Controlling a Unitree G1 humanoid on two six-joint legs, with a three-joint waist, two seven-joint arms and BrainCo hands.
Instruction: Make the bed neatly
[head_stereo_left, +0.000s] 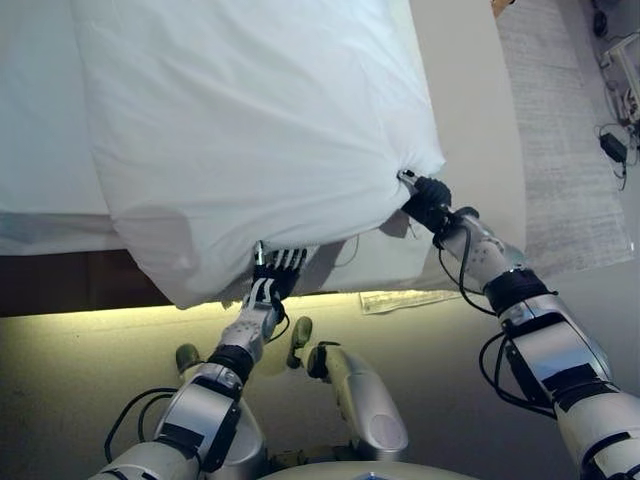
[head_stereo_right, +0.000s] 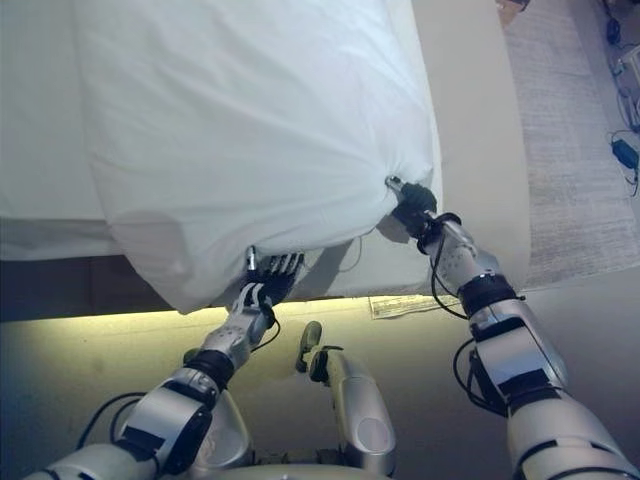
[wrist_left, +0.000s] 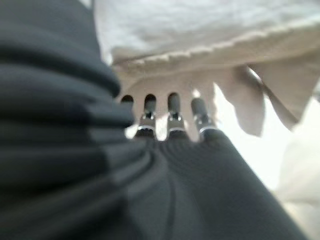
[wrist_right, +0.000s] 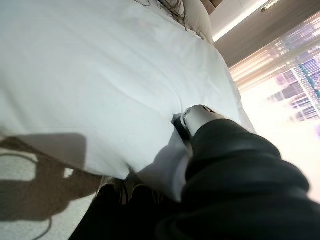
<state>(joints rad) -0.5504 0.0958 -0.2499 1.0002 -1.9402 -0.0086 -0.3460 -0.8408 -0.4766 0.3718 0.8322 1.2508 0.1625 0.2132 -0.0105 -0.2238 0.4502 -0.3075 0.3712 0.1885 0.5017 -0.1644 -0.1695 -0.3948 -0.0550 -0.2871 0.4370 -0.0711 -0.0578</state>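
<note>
A large white duvet (head_stereo_left: 260, 130) lies across the bed (head_stereo_left: 470, 110), and its near edge is lifted off the bed's front side. My left hand (head_stereo_left: 272, 280) is open at that near edge with straight fingers (wrist_left: 172, 107) not yet under the cloth. My right hand (head_stereo_left: 428, 203) is shut on the duvet's near right corner, which bunches at the grip. In the right wrist view the thumb (wrist_right: 200, 116) presses onto the cloth, and the fingers are hidden beneath it.
The bed's dark base (head_stereo_left: 60, 280) runs along the front, with a lit strip below it. A pale rug (head_stereo_left: 565, 130) lies on the floor to the right of the bed. A black adapter with cables (head_stereo_left: 612, 147) is at the far right.
</note>
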